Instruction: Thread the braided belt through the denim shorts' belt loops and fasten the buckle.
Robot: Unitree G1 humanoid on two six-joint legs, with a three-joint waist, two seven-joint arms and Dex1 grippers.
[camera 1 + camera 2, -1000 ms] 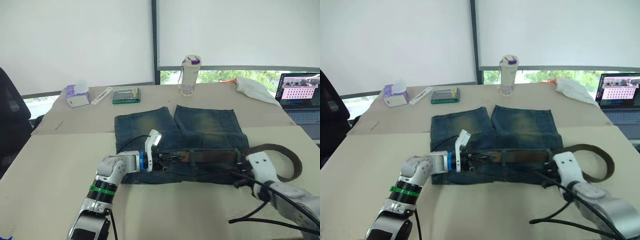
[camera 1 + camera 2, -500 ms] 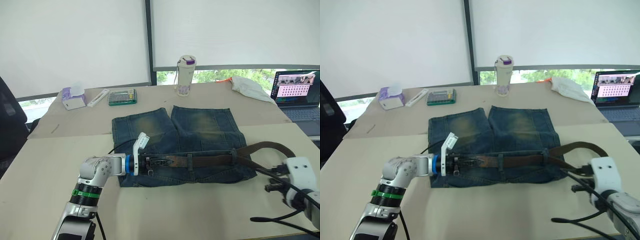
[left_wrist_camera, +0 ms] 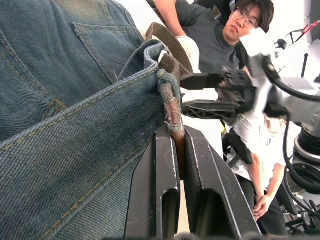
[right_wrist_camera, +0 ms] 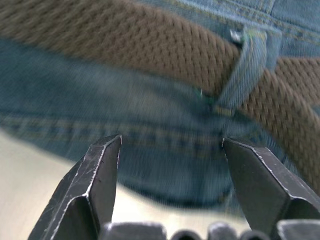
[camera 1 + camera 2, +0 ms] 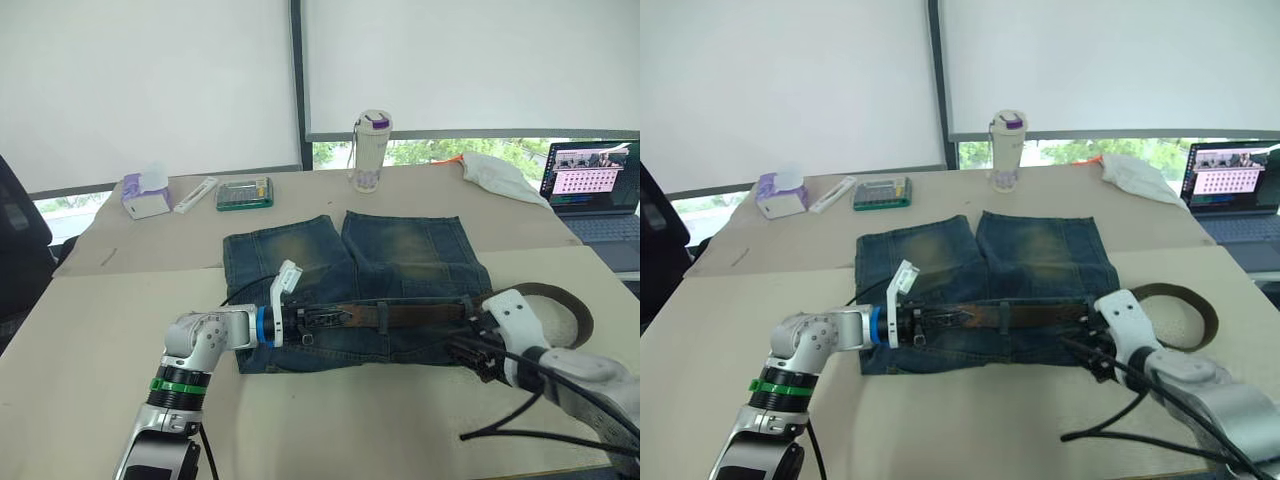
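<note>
Threading step: braided belt [image 5: 400, 314] lies along denim shorts [image 5: 350, 260] waistband, left gripper [image 3: 176, 150] clamped on its end, right gripper [image 4: 170, 150] spread wide at a belt loop [image 4: 239, 75]; next, probably grab and pull slack

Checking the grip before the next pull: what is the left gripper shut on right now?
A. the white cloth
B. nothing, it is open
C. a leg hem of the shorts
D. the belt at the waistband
D: in the left wrist view the left gripper has its fingers closed on the brown belt, at the waistband edge of the shorts.
</note>
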